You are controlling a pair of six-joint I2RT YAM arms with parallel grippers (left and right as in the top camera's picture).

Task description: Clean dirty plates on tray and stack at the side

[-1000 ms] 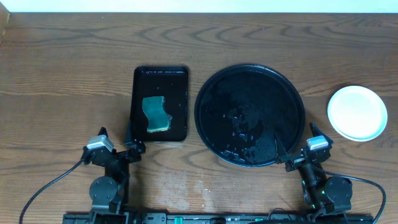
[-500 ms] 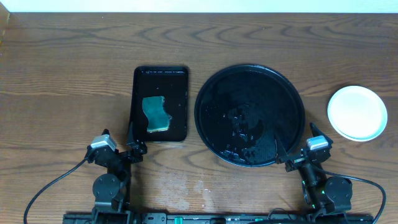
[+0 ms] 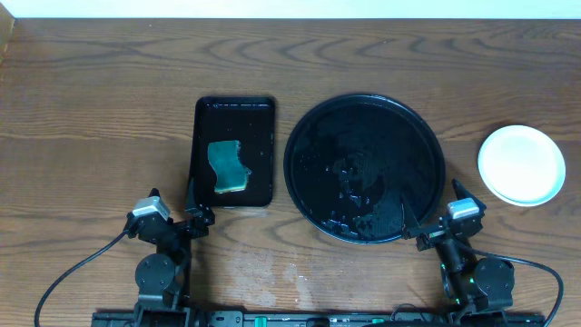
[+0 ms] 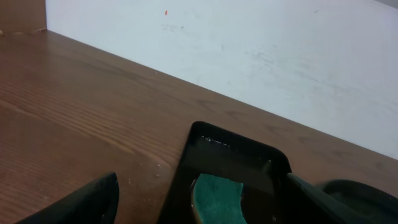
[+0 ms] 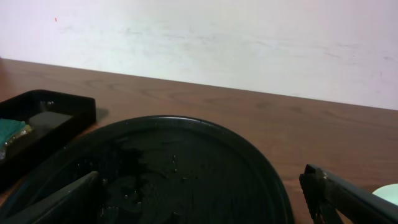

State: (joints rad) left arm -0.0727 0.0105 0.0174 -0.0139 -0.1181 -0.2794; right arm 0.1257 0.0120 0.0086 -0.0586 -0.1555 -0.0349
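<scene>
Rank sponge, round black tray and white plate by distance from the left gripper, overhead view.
From the left gripper:
1. Sponge, just ahead, inside the small rectangular tray.
2. Round black tray, ahead and to the right, mid-table.
3. White plate, far right on the bare wood.

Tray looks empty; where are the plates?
Overhead: the plates lie on the table at far right, just beyond the round tray, apart from it.
</scene>
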